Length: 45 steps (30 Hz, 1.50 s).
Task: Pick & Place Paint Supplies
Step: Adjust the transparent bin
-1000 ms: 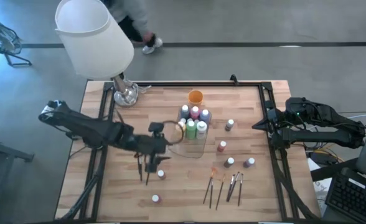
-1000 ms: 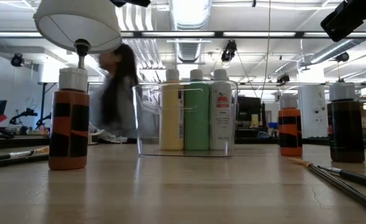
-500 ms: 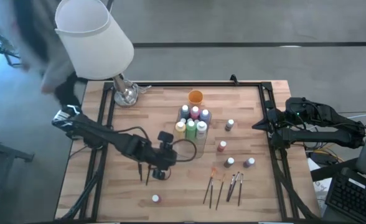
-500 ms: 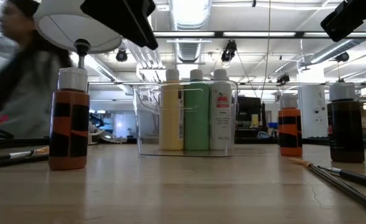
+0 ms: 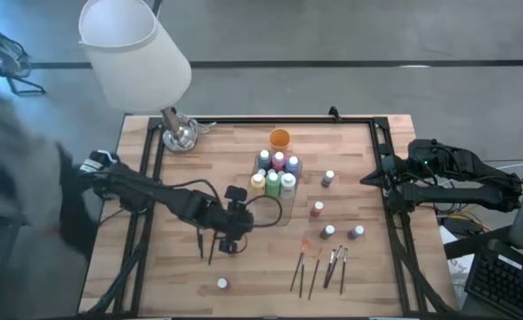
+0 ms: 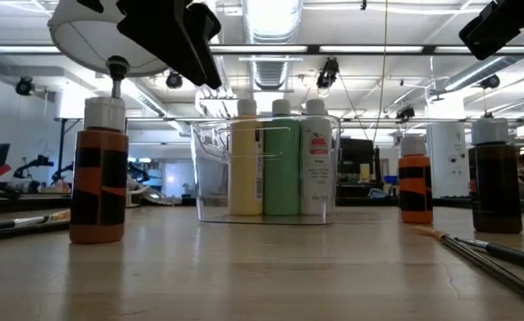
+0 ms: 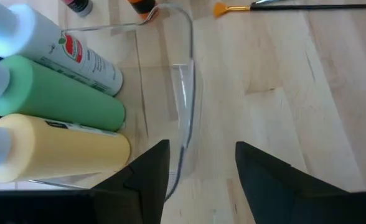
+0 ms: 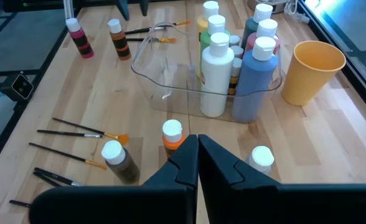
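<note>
My left gripper [image 5: 229, 242] [image 7: 201, 180] hangs open above the table beside the near-left corner of the clear tray [image 5: 277, 206] and touches nothing; the low view shows it high up [image 6: 191, 49]. Inside the tray stand the yellow bottle [image 7: 58, 149], the green bottle [image 7: 58, 102], the white bottle [image 7: 65, 50] and others. An orange-brown striped bottle [image 6: 98, 174] stands upright on the table below the left gripper. Loose bottles [image 5: 329, 178] [image 5: 317, 209] [image 5: 221, 284] and paintbrushes [image 5: 319, 267] [image 5: 201, 242] are on the table. My right gripper [image 5: 368, 180] [image 8: 197, 152] waits shut at the table's right edge.
An orange cup [image 5: 279, 139] stands beyond the tray. A lamp with a white shade [image 5: 132, 53] stands on its base [image 5: 180, 133] at the far-left corner. A blurred person [image 5: 21, 187] is beside the table's left edge. Bare wood [image 5: 172, 284] lies near-left.
My left gripper has moved toward the table's right and near edge and come down into the low view, then nearly stopped. A person has walked from behind the table round to its left side. Bottles, brushes and tray have stayed put.
</note>
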Tool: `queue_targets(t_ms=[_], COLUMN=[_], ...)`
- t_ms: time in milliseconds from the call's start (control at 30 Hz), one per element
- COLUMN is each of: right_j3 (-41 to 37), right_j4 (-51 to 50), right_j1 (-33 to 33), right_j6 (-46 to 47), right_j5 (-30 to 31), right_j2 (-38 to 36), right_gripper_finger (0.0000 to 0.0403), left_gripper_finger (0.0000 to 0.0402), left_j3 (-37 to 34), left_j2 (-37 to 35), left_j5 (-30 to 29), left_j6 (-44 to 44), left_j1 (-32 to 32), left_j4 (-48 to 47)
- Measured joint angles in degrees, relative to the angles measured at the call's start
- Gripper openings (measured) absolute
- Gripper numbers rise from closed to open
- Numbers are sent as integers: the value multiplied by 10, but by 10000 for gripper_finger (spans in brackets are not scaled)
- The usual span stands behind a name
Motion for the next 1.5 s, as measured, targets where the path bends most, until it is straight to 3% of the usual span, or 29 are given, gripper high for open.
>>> queue_targets(t_ms=[433, 933, 1500], right_j3=[0, 0, 0], right_j4=[0, 0, 0], right_j1=[0, 0, 0], right_j6=[0, 0, 0], right_j5=[0, 0, 0], right_j2=[0, 0, 0], right_gripper_finger=[8, 8, 8], left_gripper_finger=[188, 188, 188], left_j3=[0, 0, 0], left_j2=[25, 57, 58], left_j5=[51, 53, 126], left_j6=[-4, -34, -75], left_j1=[36, 49, 47], left_j4=[-4, -35, -19])
